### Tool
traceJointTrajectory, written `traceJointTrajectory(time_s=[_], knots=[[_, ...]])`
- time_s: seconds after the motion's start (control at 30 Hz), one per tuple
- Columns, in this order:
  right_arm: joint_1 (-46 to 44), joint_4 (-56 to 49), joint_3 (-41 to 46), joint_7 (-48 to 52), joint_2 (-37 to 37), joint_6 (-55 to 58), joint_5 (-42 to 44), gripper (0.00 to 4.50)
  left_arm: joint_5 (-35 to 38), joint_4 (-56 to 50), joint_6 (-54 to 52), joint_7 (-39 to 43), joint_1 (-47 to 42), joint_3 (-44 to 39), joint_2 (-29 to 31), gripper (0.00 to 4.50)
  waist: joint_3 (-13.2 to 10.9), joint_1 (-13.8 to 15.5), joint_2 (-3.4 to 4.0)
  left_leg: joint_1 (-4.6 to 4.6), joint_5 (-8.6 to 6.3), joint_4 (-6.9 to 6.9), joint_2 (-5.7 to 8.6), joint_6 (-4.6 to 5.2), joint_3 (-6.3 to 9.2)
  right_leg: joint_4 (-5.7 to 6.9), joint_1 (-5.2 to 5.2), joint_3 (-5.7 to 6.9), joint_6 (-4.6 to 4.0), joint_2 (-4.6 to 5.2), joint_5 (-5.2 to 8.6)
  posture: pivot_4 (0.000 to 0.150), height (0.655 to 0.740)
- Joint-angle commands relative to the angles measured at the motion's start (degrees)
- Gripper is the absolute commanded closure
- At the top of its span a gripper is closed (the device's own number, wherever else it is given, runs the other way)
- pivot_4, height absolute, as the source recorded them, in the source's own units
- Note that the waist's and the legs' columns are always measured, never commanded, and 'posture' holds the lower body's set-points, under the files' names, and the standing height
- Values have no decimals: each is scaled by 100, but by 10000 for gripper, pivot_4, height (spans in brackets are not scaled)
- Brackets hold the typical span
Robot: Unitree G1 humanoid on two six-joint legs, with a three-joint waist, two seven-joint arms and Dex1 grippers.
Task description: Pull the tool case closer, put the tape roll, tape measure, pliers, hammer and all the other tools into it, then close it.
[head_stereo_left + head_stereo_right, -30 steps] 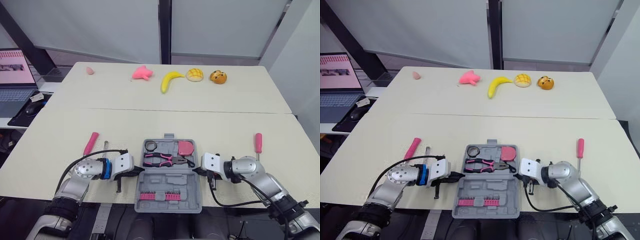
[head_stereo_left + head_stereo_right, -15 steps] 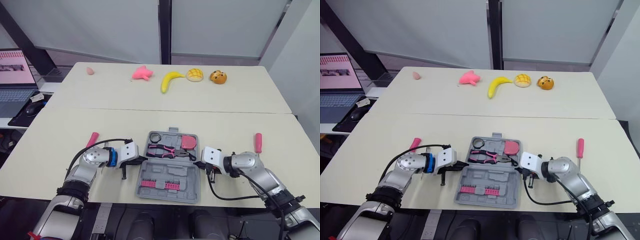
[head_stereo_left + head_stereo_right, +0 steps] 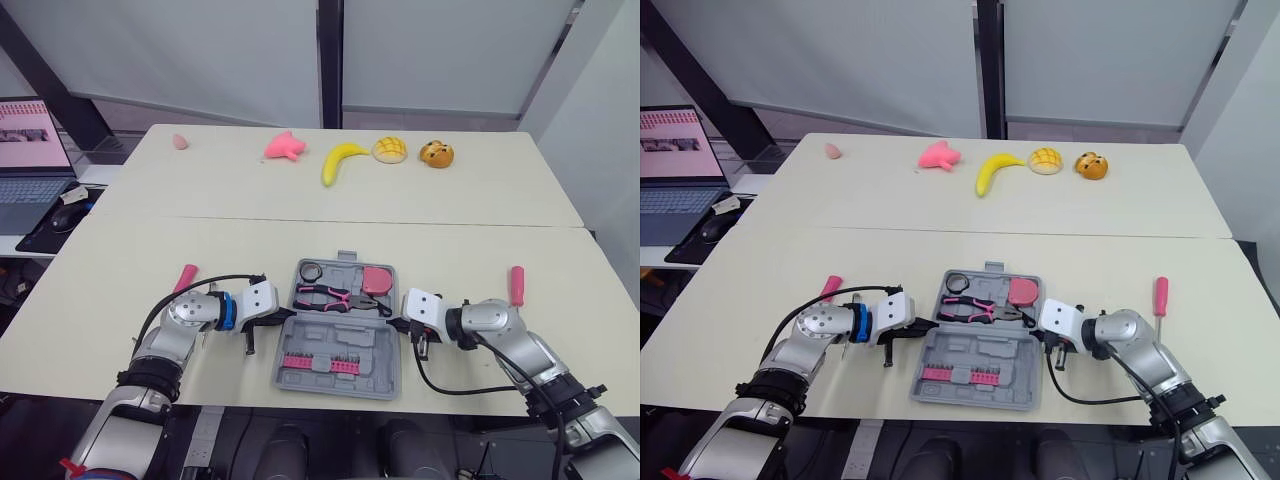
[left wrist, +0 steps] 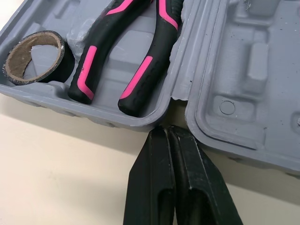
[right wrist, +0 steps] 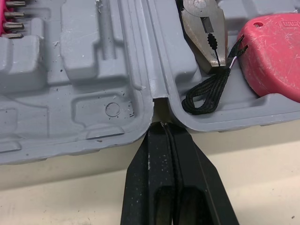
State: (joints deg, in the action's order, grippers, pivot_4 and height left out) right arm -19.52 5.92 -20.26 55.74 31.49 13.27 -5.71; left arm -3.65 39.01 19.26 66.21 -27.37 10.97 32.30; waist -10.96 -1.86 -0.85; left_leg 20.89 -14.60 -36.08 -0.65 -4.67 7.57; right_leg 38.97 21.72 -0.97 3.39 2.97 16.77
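Tool case (image 3: 345, 342) sits lower centre, lying open. My left gripper (image 4: 166, 133) and right gripper (image 5: 161, 129) are both pinched closed, tips at its hinge notches either side, so the hinge runs straight between them.

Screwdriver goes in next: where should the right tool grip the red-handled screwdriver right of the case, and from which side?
Probably best to grip the red-handled screwdriver by its thick handle, from above, closing across it. It lies flat on the table, handle away from the robot; the thin shaft hugs the surface. The right tool, shut at the tool case, must open first.
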Motion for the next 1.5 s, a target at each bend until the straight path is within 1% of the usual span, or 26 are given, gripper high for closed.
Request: traceJointTrajectory(time_s=[0.03,0.37,0.63,0.8,0.83,0.87,0.97,1.07,1.17,1.23,1.33,1.37,1.4,1.43,1.47,1.5], knots=[[-190,-97,20,-88,-153,-133,40,45000,-78,-19,23,-71,-11,172,-155,44093,0,0,0,0,0,0,0,0,0,0,0,0,0,0,0,1500,7369],[-173,-127,23,-116,-114,-121,37,45000,-81,-74,-15,-99,11,171,-148,44093,0,0,0,0,0,0,0,0,0,0,0,0,0,0,0,1500,7369],[96,-581,324,-45,316,307,186,45000,250,-151,26,329,-88,-72,172,44093,-1,-1,0,7,0,2,0,0,0,-2,4,0,0,0,0,1500,7369],[641,-1416,1005,-120,808,606,488,45000,910,-568,-419,683,-34,-660,779,44093,-1,-3,-1,28,-1,6,-1,0,4,-2,27,4,-6,0,-3,1500,7369],[732,-1522,1108,-142,852,625,547,45000,978,-650,-493,692,3,-722,862,44093,-1,-4,-1,38,-1,5,-1,0,3,-1,37,4,-27,0,-15,1500,7369],[889,-1711,1302,-183,906,679,643,45000,1087,-773,-604,698,91,-857,1008,44093,-1,-6,-1,46,-1,5,-1,0,2,-1,45,4,-27,1,-15,1500,7369],[1470,-2361,2079,-324,1102,989,957,45000,1486,-1174,-1077,575,551,-1505,1518,44093,-2,-50,1,54,-1,5,-1,0,0,-4,50,2,-26,2,-15,1500,7369],[1977,-2715,2817,-414,1323,1130,1164,45000,1743,-1542,-1586,279,1130,-2113,1890,44093,-3,-80,2,58,-2,8,-1,0,-1,-7,54,2,-26,3,-14,1500,7369],[2421,-2827,3550,-470,1496,1234,1336,45000,2151,-1857,-1997,37,1730,-2854,2073,44093,-4,-69,1,57,-2,6,-1,0,0,-7,51,4,-23,6,-12,1500,7369],[2764,-2854,4020,-449,1583,1275,1421,45000,2349,-1980,-2231,-69,2259,-3375,2147,44093,-3,-53,1,55,-2,6,-2,0,-1,-7,49,2,1,6,3,1500,7369],[3261,-2869,4548,-386,1655,1263,1526,45000,2570,-2079,-2483,-189,3046,-4050,2131,38659,-3,-58,1,50,-2,9,-3,0,-8,-8,46,-3,0,7,5,1500,7369],[3422,-2876,4687,-338,1680,1245,1564,45000,2605,-2097,-2526,-219,3294,-4227,2113,35796,-3,-59,1,47,-2,9,-3,0,-9,-8,45,-3,-1,7,5,1500,7369],[3558,-2875,4812,-286,1697,1224,1605,41077,2637,-2113,-2576,-261,3516,-4386,2089,32987,-3,-57,0,48,-2,9,-4,0,-10,-8,47,-4,-1,7,5,1500,7369],[3725,-2885,4955,-191,1724,1198,1650,39417,2663,-2051,-2622,-286,3767,-4574,2085,29875,-3,-52,0,46,-2,9,-4,0,-10,-8,44,-3,-1,7,6,1500,7369],[3865,-2863,5068,-93,1754,1121,1680,36137,2685,-1983,-2668,-307,3976,-4721,2086,25654,-2,-48,-1,46,-2,8,-4,0,-10,-8,44,-3,-1,7,6,1500,7369],[3986,-2837,5163,1,1785,1072,1721,34076,2705,-1905,-2733,-316,4149,-4841,2095,22750,-2,-40,-3,44,-2,8,-4,0,-10,-8,42,-4,-1,7,6,1500,7369]])
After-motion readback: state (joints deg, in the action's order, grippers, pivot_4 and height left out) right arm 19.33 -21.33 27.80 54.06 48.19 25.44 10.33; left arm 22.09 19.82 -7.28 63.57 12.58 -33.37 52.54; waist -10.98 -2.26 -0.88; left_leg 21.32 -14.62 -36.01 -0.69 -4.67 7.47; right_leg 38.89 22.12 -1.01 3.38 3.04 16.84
